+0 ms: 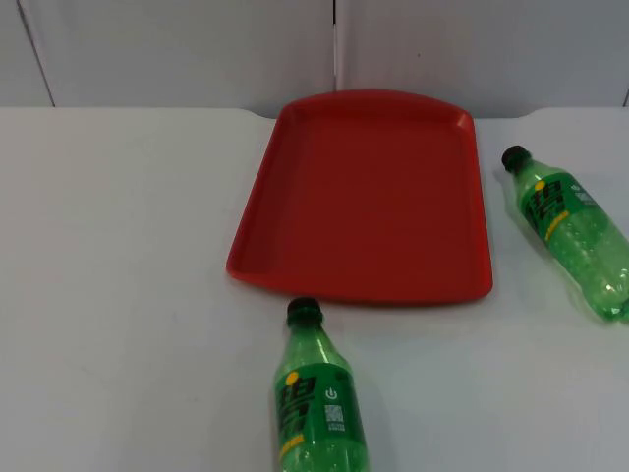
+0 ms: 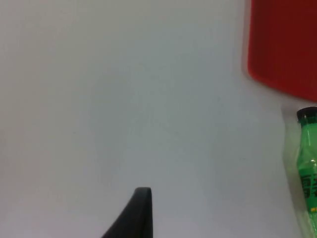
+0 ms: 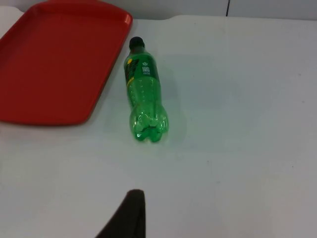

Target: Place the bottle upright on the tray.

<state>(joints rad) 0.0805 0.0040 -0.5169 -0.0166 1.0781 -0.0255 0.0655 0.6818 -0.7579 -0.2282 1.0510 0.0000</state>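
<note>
The left gripper (image 2: 142, 208) hangs over bare white tabletop (image 1: 118, 275), and I cannot tell if its jaws are open or closed, because just one black fingertip pokes into its wrist view. A little to its right lies the near bottle (image 1: 316, 398), green with a black cap, flat on its side with the cap pointing at the red tray (image 1: 257, 258) and stopping just short of its front edge. The tray is bare, so no bottle has been stood up yet. Next comes the far bottle (image 1: 570, 228), also lying down, just beside the tray's right edge with its cap pointing toward the grey wall. The right gripper (image 3: 130, 213) waits on the near side of this bottle's bottom end, well apart from it, and I cannot tell how its jaws stand either. A round bottle may roll away if the jaws bump it before they close. If they grab it near the cap, the heavy end could swing down and slip out. When it is set down, it could catch the tray's raised rim, or tip over if it is let go while leaning.
</note>
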